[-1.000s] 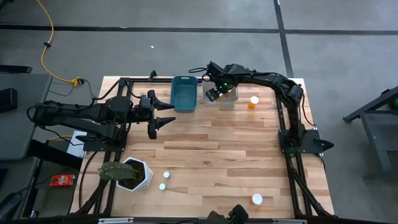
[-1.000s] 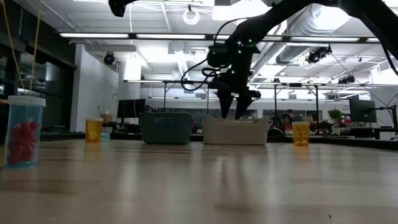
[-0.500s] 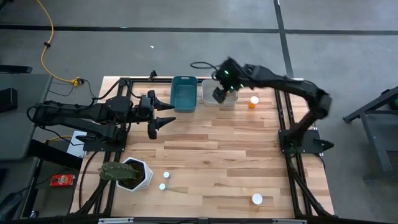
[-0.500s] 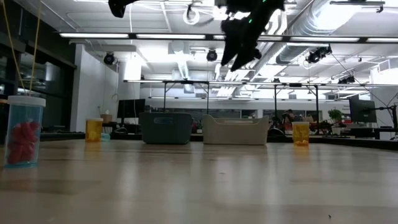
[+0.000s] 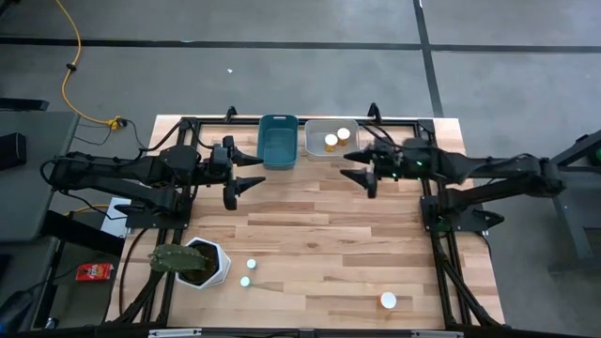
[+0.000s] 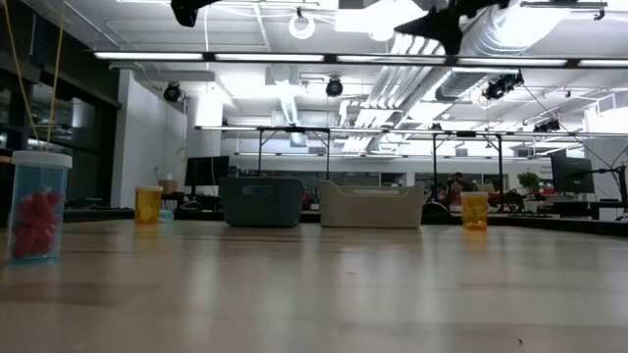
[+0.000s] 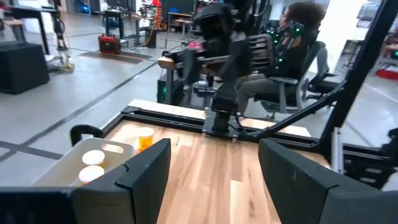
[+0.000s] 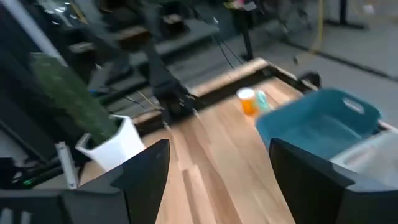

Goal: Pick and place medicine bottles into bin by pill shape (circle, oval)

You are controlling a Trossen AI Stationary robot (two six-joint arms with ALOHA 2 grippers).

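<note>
Two amber bottles with white caps lie in the white bin; they also show in the left wrist view. Another amber bottle stands on the table beside that bin and shows in the low view. Two small bottles stand near the plant pot, and one stands at the near right. My right gripper is open and empty, raised over the table just near and right of the white bin. My left gripper is open and empty, near the blue bin.
A white hexagonal pot with a plant stands at the near left. In the low view a bottle with red pills and an amber one stand at the left. A person sits in a chair beyond the table.
My right gripper has risen from inside the white bin, then drawn back toward the table's right and near side, still raised and open. The two bottles in the white bin, hidden by that gripper before, now show. My left arm has kept still.
</note>
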